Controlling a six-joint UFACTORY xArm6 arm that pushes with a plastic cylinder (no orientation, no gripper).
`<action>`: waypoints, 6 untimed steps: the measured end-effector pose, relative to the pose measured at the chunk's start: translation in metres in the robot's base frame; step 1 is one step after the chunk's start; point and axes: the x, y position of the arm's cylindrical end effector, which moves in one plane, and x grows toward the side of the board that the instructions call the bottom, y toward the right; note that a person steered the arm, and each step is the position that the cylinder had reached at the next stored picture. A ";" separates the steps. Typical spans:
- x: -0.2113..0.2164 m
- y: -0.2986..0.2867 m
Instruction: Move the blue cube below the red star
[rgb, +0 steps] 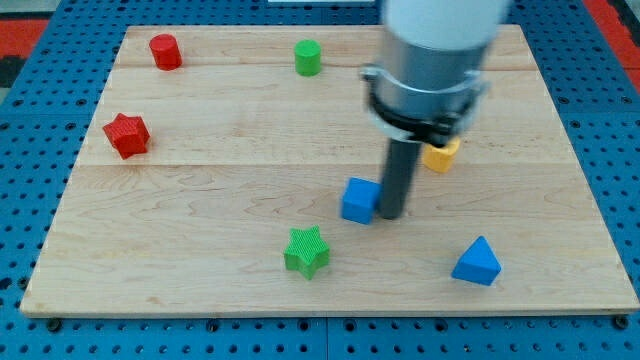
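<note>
The blue cube (359, 200) sits right of the board's middle. My tip (390, 216) is down on the board, touching or nearly touching the cube's right side. The red star (127, 135) lies far off at the view's left, higher up than the cube. The arm's grey body hangs over the upper right of the board.
A red cylinder (165, 51) is at the top left and a green cylinder (308, 58) at the top middle. A green star (306, 251) lies below left of the cube. A blue triangular block (477, 262) is at the lower right. A yellow block (441, 155) is partly hidden behind the arm.
</note>
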 end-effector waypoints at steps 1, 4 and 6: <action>-0.019 0.056; -0.006 -0.172; -0.050 -0.235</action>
